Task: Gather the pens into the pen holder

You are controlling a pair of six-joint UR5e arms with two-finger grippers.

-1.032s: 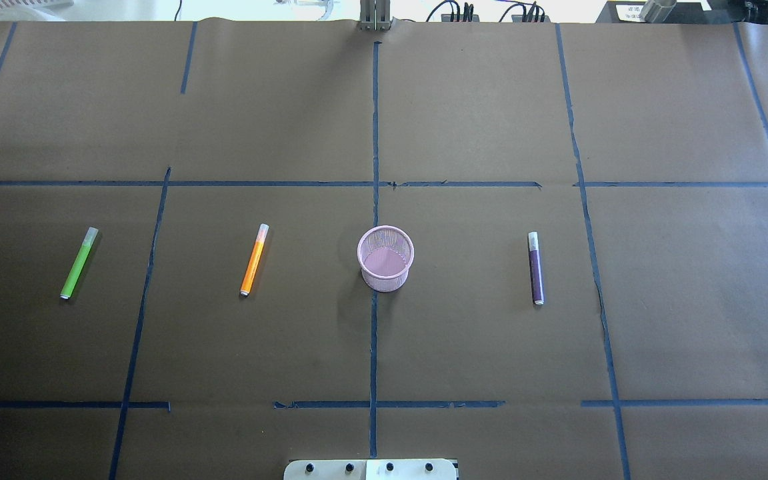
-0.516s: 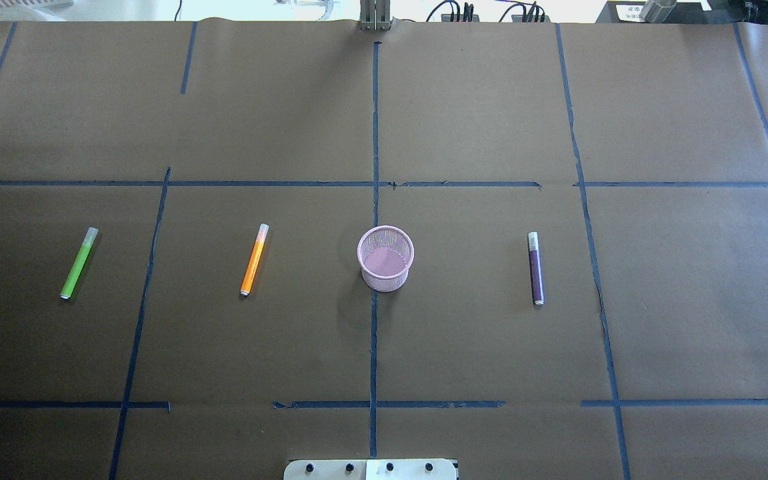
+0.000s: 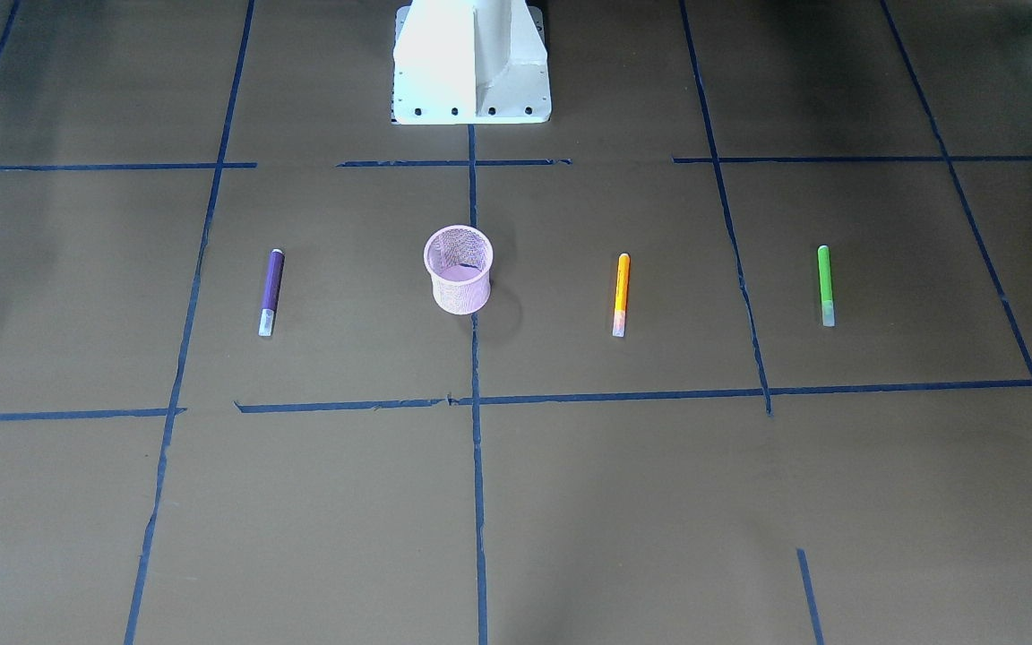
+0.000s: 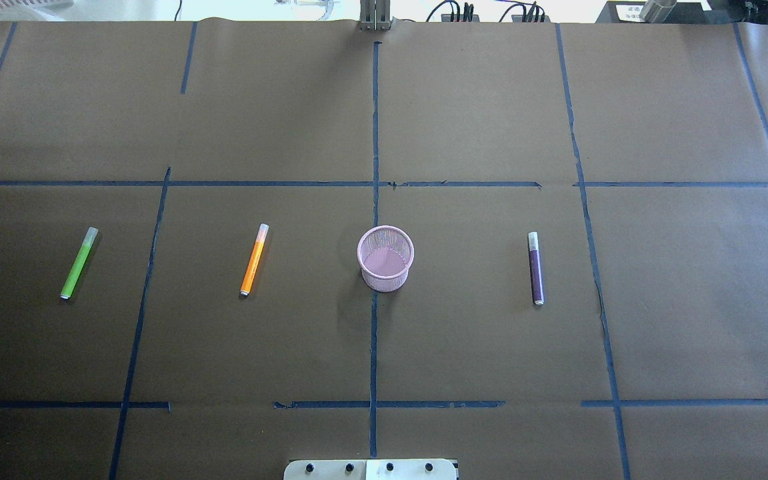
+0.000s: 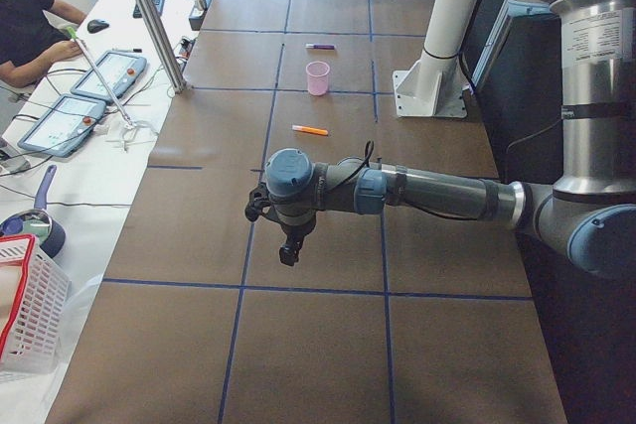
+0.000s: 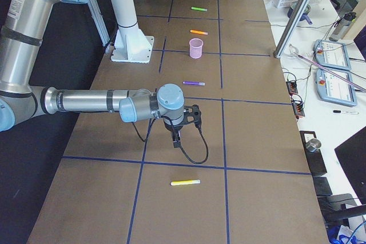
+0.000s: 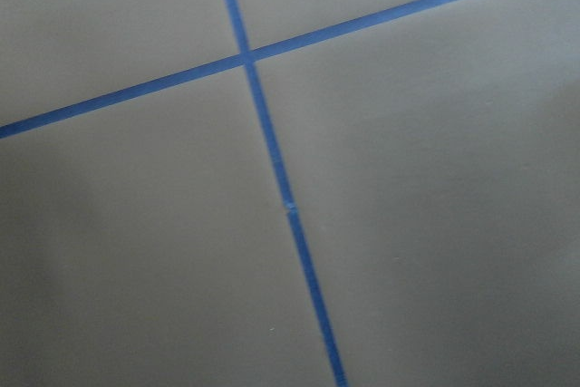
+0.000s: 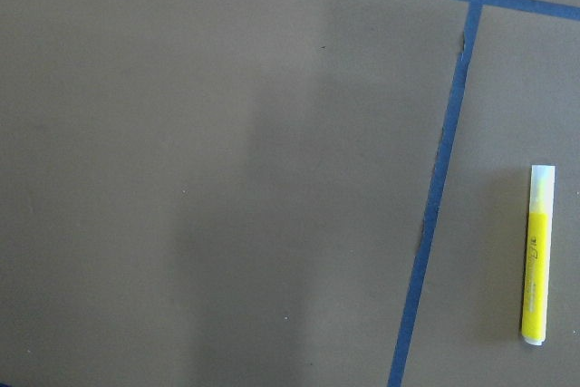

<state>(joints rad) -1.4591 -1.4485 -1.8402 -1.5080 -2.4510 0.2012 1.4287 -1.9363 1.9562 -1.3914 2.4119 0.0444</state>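
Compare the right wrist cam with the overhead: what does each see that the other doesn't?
Only the right wrist view: the yellow pen, lying flat near a tape line.
Only the overhead: the green pen, orange pen and purple pen, all flat on the table, and the pink pen holder upright with no pen in it.
Both: the brown paper cover and blue tape lines.

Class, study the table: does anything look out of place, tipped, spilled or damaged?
Nothing damaged or spilled. The pen holder stands upright; only the yellow pen lies far from the other three pens, off to the robot's right.
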